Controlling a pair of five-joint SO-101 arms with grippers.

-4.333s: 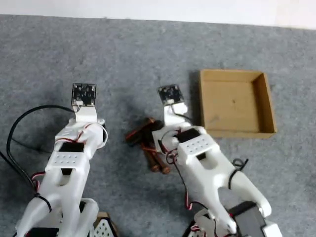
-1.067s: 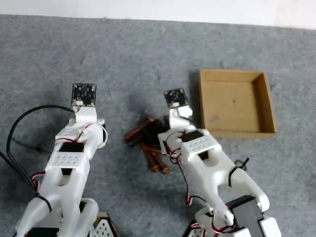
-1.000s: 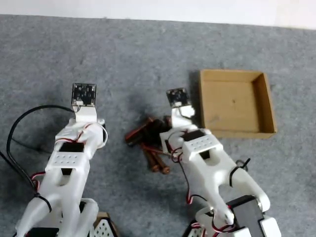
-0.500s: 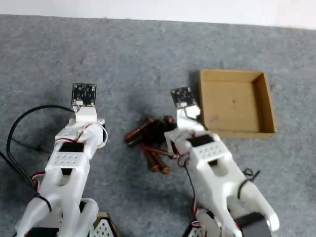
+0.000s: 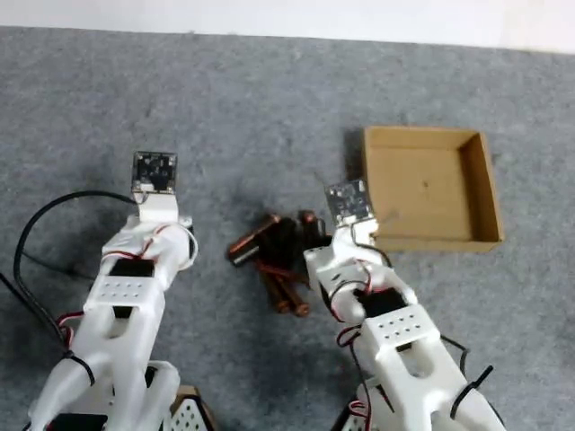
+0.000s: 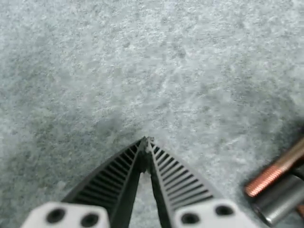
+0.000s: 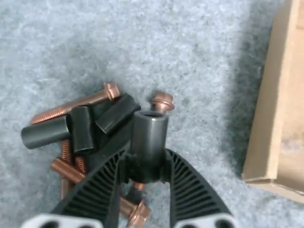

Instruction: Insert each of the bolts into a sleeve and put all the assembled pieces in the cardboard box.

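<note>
The right arm's jaws are clenched on a dark sleeve (image 7: 148,137), gripping its lower half so that the open end stands clear of the fingers. That hold looks chosen to leave the bore free for a bolt to go in. The sleeve hangs just above the heap (image 5: 274,256) of loose parts on the grey worktop (image 5: 225,108). The head of a copper bolt (image 7: 162,102) shows just past the sleeve's open end, though whether the two touch cannot be told. The other sleeves (image 7: 47,130) lie jumbled across the remaining bolts (image 7: 71,107), none of them visibly joined, so the assembling seems barely begun. The cardboard box (image 5: 429,186) sits just beside the heap on the right arm's side, a short carry away, and no finished piece lies in it. The left arm's jaws are pressed together on nothing, their tips low over bare worktop near the heap's other side, where one bolt end (image 6: 275,173) and a sleeve end (image 6: 280,202) lie close by. Just starting to move, the left arm looks meant as the partner. It would likely have to open and take up a bolt to feed into the held sleeve.
</note>
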